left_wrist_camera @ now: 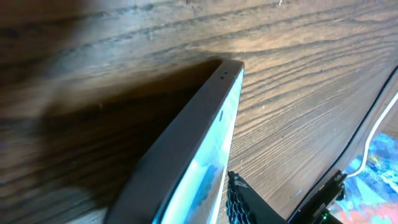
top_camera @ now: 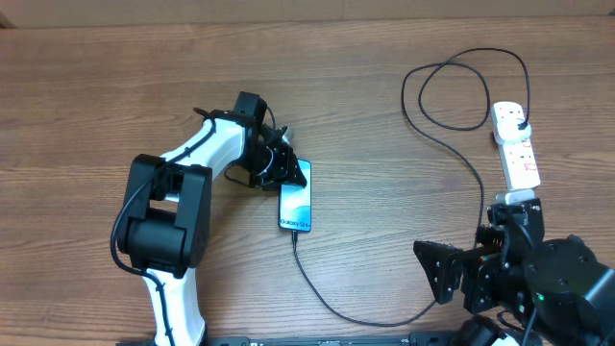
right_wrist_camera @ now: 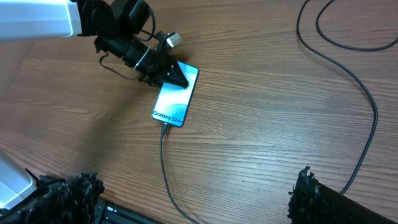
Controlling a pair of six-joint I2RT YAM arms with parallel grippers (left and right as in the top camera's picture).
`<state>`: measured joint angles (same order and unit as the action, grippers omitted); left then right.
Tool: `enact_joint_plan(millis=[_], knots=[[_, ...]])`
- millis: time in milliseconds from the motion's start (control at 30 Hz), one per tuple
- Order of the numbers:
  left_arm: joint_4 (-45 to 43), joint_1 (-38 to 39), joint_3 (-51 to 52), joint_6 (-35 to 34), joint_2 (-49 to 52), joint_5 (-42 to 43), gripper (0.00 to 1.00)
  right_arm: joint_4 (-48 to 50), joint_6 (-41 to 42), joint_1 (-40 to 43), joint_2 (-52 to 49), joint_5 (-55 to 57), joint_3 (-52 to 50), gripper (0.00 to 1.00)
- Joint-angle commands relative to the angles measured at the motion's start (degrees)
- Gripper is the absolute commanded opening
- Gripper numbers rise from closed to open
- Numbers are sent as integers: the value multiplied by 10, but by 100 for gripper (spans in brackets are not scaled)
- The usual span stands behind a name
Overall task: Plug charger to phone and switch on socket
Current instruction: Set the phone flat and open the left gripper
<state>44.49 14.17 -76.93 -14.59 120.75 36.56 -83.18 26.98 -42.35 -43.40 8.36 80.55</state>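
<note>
Left gripper (top_camera: 281, 165) sits at the phone's (top_camera: 297, 200) far end, mid-tabletop; pinching or not, I cannot tell. The charger (right_wrist_camera: 161, 155) runs from the phone's near end along the near edge to the socket (top_camera: 516, 144) by the right edge. Right gripper (top_camera: 437, 272) gapes wide, empty.

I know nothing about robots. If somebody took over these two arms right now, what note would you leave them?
Left pincer: at the far end of the slim blue-screened phone; whether it grips is unclear.
Right pincer: wide open, empty, just short of the white power strip with red switches.
Done: thin black charger cable is in the phone's near end; its plug appears seated in the strip.
Left: press the strip's switch; its state is unreadable.
</note>
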Motion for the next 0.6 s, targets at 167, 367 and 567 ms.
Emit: enact_joint_plan(millis=[167, 367, 567], knots=[[10, -7, 26, -6, 47, -194, 38, 1, 3, 3, 0, 6, 4, 100], [20, -7, 27, -6, 47, -222, 40, 1, 3, 3, 0, 6, 4, 100], [20, -7, 27, -4, 47, -222, 41, 1, 3, 3, 0, 6, 4, 100]])
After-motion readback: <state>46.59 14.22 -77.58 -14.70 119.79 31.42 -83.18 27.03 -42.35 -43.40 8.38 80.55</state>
